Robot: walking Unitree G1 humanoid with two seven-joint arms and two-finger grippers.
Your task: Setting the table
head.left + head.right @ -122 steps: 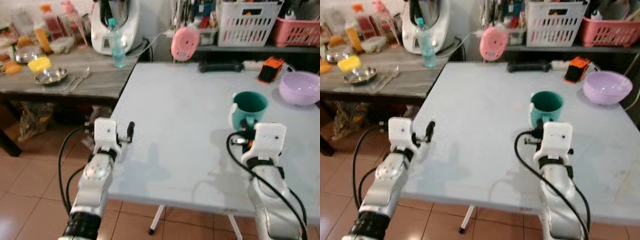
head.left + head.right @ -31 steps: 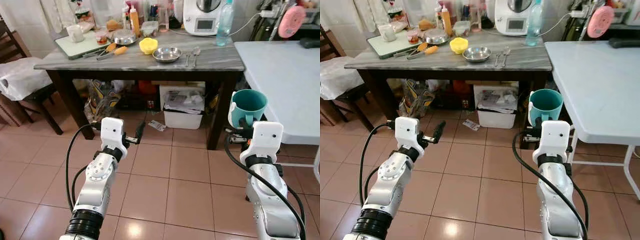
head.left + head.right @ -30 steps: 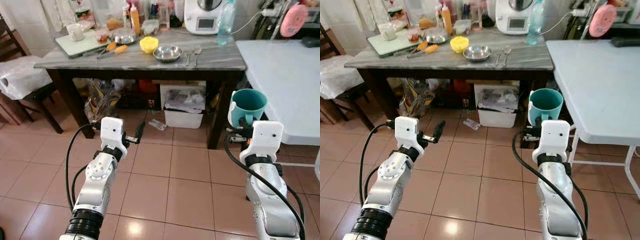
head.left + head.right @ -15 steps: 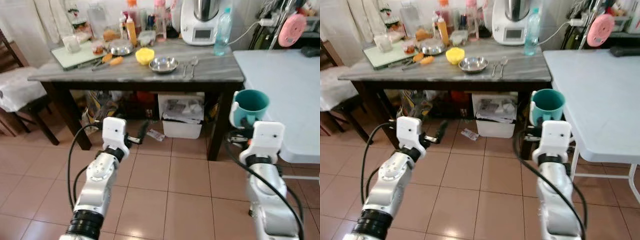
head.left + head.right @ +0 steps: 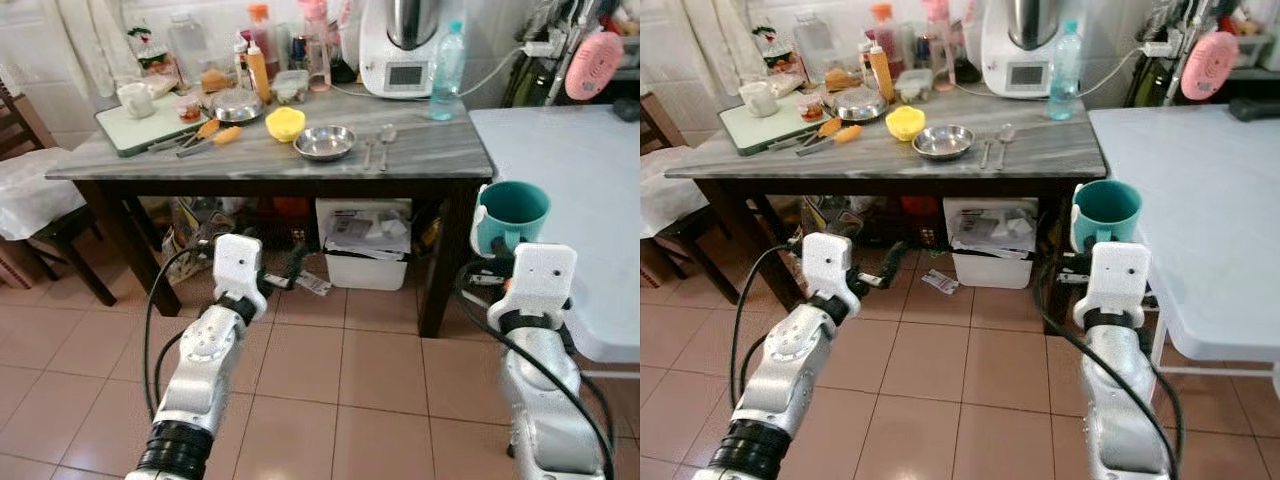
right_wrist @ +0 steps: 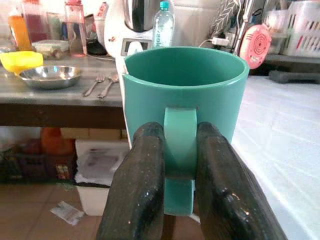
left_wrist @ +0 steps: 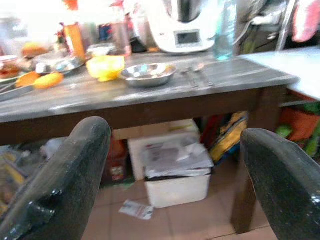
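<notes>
Gripping the teal mug (image 6: 186,95) upright, right gripper (image 6: 180,165) (left gripper (image 7: 170,150) spread, empty).

A teal mug (image 5: 512,213) is seen at the right of the frame, held upright with its open mouth facing up and its inside empty. Its handle (image 6: 180,142) is clamped between the two black fingers (image 6: 137,190) of the right end effector (image 6: 179,195). The mug is carried in the air beside the near edge of the pale worktop (image 5: 590,190), not resting on it.
</notes>
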